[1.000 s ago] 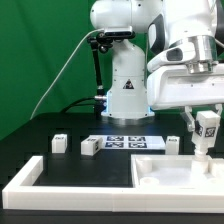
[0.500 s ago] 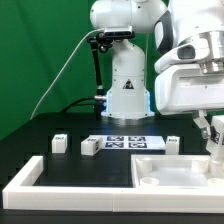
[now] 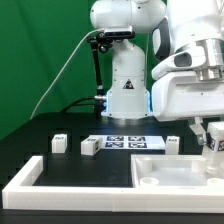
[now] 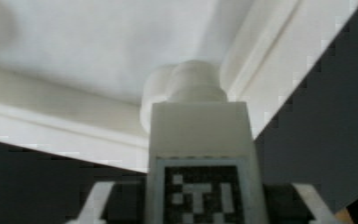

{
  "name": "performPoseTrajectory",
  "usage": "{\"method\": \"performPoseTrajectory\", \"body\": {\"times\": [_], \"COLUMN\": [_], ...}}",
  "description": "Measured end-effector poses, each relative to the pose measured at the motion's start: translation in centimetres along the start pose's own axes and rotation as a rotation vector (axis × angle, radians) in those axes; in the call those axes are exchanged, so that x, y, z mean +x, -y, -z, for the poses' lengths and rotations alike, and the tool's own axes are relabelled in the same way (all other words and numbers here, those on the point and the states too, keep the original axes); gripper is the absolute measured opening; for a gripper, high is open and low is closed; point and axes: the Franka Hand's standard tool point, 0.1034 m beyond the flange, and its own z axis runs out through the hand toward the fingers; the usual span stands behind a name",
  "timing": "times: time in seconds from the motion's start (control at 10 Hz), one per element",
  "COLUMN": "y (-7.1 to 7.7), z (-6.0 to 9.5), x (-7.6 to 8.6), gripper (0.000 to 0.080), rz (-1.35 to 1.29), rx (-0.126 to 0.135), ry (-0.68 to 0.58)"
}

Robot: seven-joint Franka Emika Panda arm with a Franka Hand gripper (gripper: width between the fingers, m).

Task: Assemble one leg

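My gripper (image 3: pixel 211 138) is at the exterior view's right, shut on a white leg (image 3: pixel 214 144). It holds the leg over the near right corner of the large white panel (image 3: pixel 165 172). In the wrist view the leg (image 4: pixel 197 130) stands between my fingers (image 4: pixel 98 205), its black-and-white tag facing the camera. Its rounded tip points at the panel's corner (image 4: pixel 105 50), close to the raised edge (image 4: pixel 265 50). I cannot tell if the tip touches the panel. Three more legs stand on the table: two (image 3: pixel 59 143) (image 3: pixel 89 145) at the left and one (image 3: pixel 173 143) behind the panel.
The marker board (image 3: pixel 125 142) lies flat in front of the robot base (image 3: pixel 125 95). The long white border frame (image 3: pixel 28 175) runs along the table's left and front. A black cable hangs at the back left.
My gripper has moved to the exterior view's right with the leg, carrying it toward the panel's near right corner. The other legs have not moved.
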Motion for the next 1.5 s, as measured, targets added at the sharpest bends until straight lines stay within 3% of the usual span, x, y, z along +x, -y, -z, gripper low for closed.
{"method": "performPoseTrajectory", "body": {"times": [0.2,0.4,0.9,1.2,1.5], "y": [-0.4,-0.7,-0.7,-1.0,-1.2], "z": [-0.6,-1.2,-2.5,-2.4,-2.4], "x": [1.5,1.8,0.7,-0.3,-0.4], "gripper": [0.0290,0.0290,0.0290,0.0290,0.0291], "rz": [0.010,0.009,0.003,-0.007,-0.010], "rx": [-0.001,-0.002,-0.017,-0.043,-0.046], "ry": [-0.015,-0.016,-0.073,-0.162,-0.167]}}
